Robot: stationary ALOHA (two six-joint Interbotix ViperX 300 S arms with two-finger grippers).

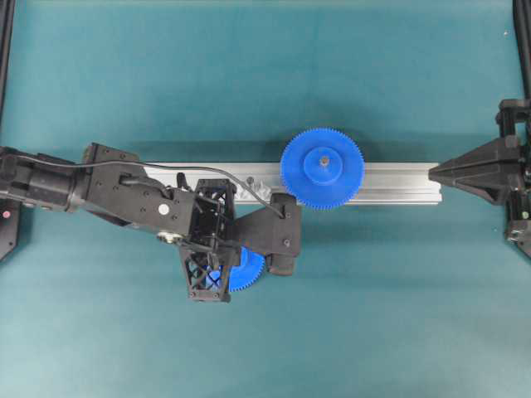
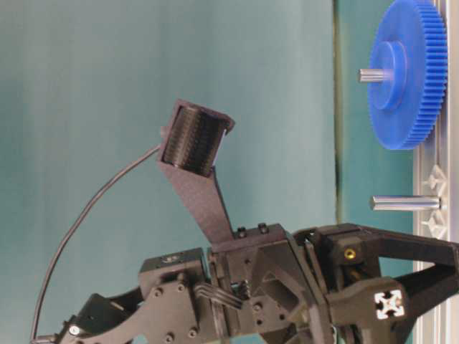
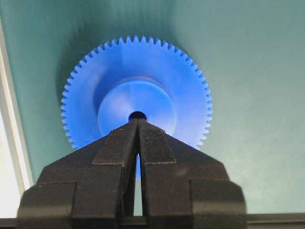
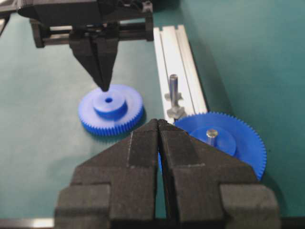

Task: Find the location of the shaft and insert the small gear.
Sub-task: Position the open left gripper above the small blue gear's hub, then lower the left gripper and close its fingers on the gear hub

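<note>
The small gear (image 3: 143,62) lies flat on the green mat, a blue toothed wheel with a raised hub and a dark centre hole; it also shows as the small gear (image 4: 110,109) and, half hidden under the arm, the small gear (image 1: 249,270). My left gripper (image 3: 138,120) points down over its hub, shut and holding nothing; its tips (image 4: 104,87) hang at the hub's centre hole. The shaft (image 4: 173,87) stands bare on the rail, also seen as the shaft (image 2: 405,203). My right gripper (image 4: 158,122) is shut and empty, at the rail's right end (image 1: 433,171).
An aluminium rail (image 1: 390,178) runs across the mat. A larger blue gear (image 1: 321,168) with a grey pin in its centre sits on the rail just right of the shaft. The left arm's body (image 1: 124,195) lies over the rail's left part.
</note>
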